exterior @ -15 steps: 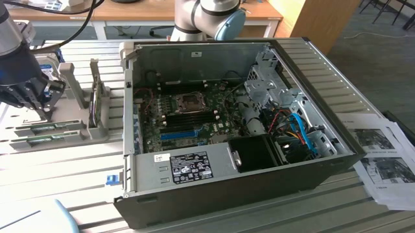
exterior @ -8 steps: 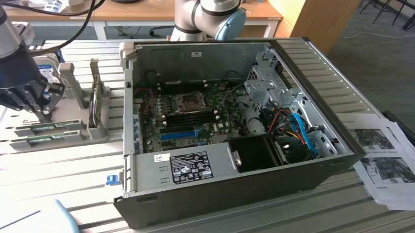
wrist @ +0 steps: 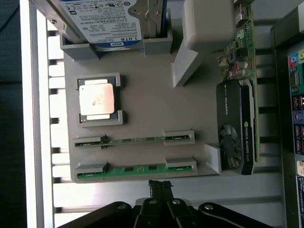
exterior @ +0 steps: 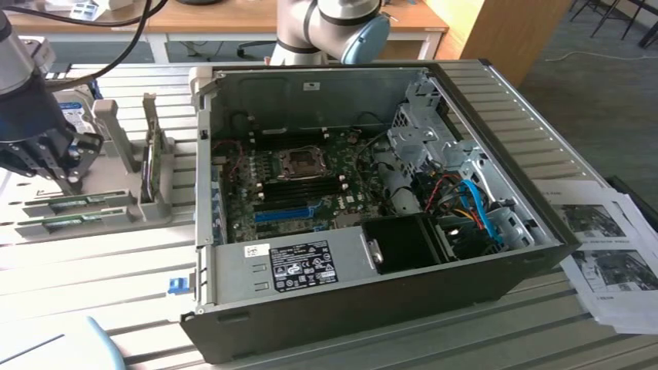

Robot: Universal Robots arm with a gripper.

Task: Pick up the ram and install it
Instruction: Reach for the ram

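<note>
The claw [wrist: 160, 186] is closed, its two black fingers pressed together on nothing, at the edge of the grey plastic holder [wrist: 156, 109]. The nearest ram [wrist: 135, 169] lies flat along that edge, straight ahead of the fingertips, with its long axis crosswise to them. It is a thin green stick with dark chips, its ends tucked in grey brackets. A second stick [wrist: 134, 140] lies parallel just beyond, and a square metal-capped processor [wrist: 97, 99] farther in.
</note>
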